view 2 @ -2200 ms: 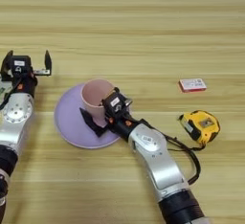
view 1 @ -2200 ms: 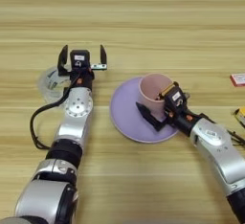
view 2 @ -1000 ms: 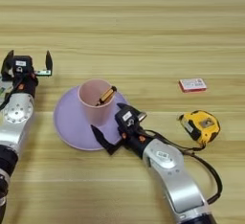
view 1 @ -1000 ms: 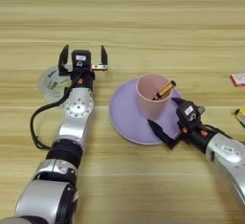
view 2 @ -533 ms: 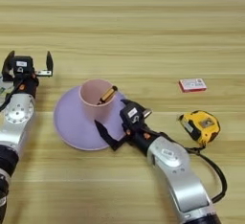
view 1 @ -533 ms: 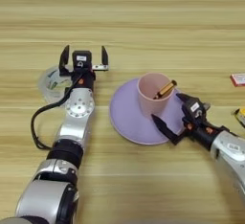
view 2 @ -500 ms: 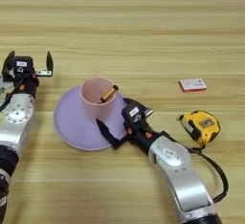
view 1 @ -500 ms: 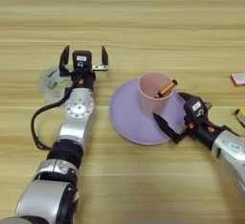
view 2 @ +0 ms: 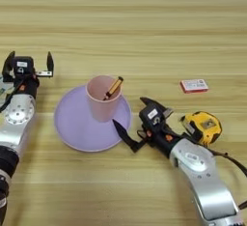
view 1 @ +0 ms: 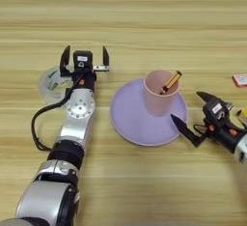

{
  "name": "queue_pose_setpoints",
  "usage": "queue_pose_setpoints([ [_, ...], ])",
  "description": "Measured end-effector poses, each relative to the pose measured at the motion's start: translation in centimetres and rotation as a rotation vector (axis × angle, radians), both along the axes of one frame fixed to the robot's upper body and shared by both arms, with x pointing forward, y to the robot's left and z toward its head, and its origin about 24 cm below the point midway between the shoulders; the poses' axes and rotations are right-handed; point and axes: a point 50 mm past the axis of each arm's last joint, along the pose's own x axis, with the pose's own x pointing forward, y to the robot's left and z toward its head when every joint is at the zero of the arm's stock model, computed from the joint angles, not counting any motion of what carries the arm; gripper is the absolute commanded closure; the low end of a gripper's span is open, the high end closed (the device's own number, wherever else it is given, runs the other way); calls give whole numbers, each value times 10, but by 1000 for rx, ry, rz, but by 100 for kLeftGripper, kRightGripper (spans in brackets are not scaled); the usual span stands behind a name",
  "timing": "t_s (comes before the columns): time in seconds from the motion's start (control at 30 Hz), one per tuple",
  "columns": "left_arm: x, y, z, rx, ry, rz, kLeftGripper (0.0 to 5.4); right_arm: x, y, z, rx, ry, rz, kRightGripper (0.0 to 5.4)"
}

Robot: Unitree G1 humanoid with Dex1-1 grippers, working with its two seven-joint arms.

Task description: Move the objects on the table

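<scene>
Cup (view 2: 102, 97) on plate (view 2: 77, 123) (upright), right end effector (view 2: 132, 121) open beside rim

The table (view 2: 144, 22) is light wood with horizontal grain stripes and a smooth, faintly satin finish. The pink cup (view 2: 102, 99) and the lilac plate (view 2: 72, 123) look like smooth, matt plastic, the stick (view 2: 113, 88) in the cup has a dull orange-brown surface, and the tape roll (view 1: 50, 79) is clear, glossy film. The yellow-and-black item (view 2: 203, 126) has a shiny hard-plastic shell, while both arms show brushed silver metal casings with matt black fingers (view 1: 184, 129).
</scene>
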Motion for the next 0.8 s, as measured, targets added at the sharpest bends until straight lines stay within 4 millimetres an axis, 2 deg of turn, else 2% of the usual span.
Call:
queue_pose_setpoints([
  [0.23,0,0,0,0,1,0,0,-3,-5,-3,-21,16,-3,1],
  [0.3,1,0,0,0,0,0,0,0,-12,1,-14,-3,-47,1],
  [0.63,1,0,1,0,-2,-2,0,25,-52,31,21,-143,-311,1],
  [0.8,1,1,1,-2,-4,-2,0,40,-49,34,156,-205,-382,1],
])
